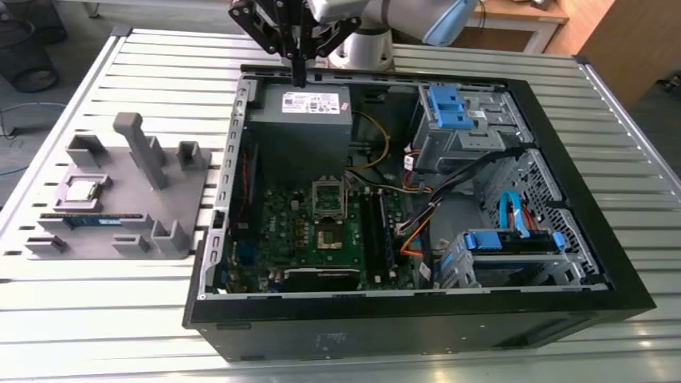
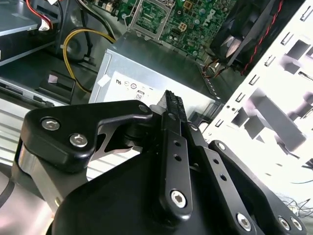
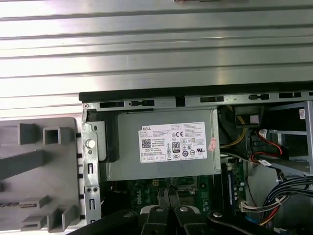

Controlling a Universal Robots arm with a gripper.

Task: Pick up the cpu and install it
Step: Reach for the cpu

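One flat, shiny, square cpu [image 1: 83, 190].

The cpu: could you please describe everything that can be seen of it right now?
The cpu is a small, flat square chip with a shiny silver-grey metal top and a thin pale rim. It lies flat, top up, on the grey holder outside the case, at the exterior view's left. A memory stick lies beside it, apart. Nothing grips it: the gripper hangs over the case, well away.
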